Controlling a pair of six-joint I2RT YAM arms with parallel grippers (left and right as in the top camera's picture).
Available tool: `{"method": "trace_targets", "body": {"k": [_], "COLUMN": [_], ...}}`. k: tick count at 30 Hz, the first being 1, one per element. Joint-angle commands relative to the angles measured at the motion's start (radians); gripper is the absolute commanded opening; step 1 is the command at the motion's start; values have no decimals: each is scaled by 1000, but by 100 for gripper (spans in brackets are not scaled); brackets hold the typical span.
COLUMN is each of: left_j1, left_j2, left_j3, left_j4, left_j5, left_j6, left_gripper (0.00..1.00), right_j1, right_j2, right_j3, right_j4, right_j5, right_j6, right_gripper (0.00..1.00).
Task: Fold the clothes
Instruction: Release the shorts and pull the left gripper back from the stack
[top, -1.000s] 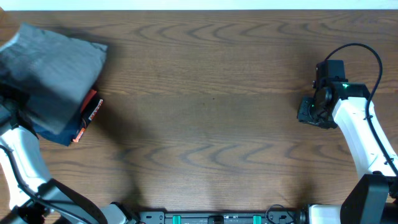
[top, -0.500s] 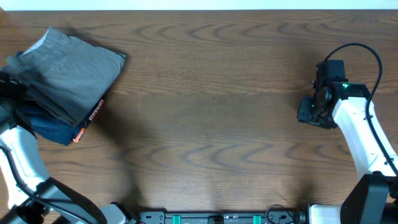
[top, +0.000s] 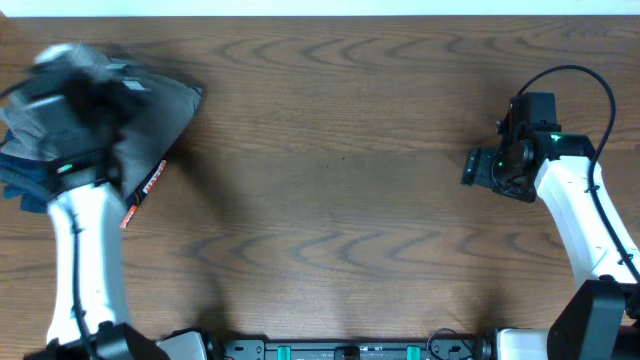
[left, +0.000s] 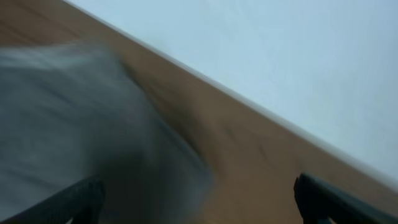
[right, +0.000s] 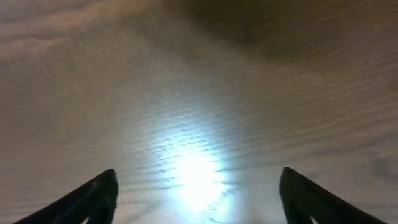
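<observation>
Over the far-left corner of the table (top: 340, 200), seen from above, the left arm (top: 85, 250) rises from the near edge and bends over the stack, its left gripper (top: 75, 95) smeared by motion blur, so the finger spacing cannot be read here. Two garments lie under it: the grey shorts (top: 165, 110) on top and a navy garment (top: 25, 180) beneath, with one orange tag (top: 150, 180) showing just right of the arm. The uncovered part of the shorts juts out to the right of the gripper, ending in a corner that points right, and its lower edge slants down and left; the arm hides the rest, so the long axis cannot be told. Well apart on the right, the right arm (top: 580, 220) is bent with its right gripper (top: 480, 168) facing left over bare wood. From the left wrist, everything is blurred: two fingertips (left: 81, 199) stand wide apart with nothing clasped, the grey shorts (left: 62, 124) lying ahead and to the left of them. From the right wrist, both fingertips (right: 93, 193) are likewise spread and empty above glare-lit table (right: 199, 93).
</observation>
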Motion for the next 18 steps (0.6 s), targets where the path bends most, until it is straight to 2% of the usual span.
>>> {"method": "trace_targets", "body": {"k": [1, 4, 8, 12, 18], "left_j1": [-133, -237, -314, -326, -321], "left_j2": [56, 109, 166, 174, 167], "left_j3": [13, 13, 13, 13, 13], "left_j4": [-90, -276, -551, -787, -990], "left_j5": [5, 5, -11, -38, -44], "left_j6": [43, 43, 43, 43, 77], "left_gripper": [98, 98, 98, 98, 98], "right_j1": [-4, -4, -4, -4, -4], "right_j2": [-10, -10, -10, -10, -10], "right_j3": [7, 6, 6, 6, 6], "right_j4": [2, -32, -92, -118, -210], "right_j5": [-50, -50, -54, -131, -155], "right_j6": [-3, -3, -4, -48, -47], "right_gripper": [89, 99, 99, 99, 99]}}
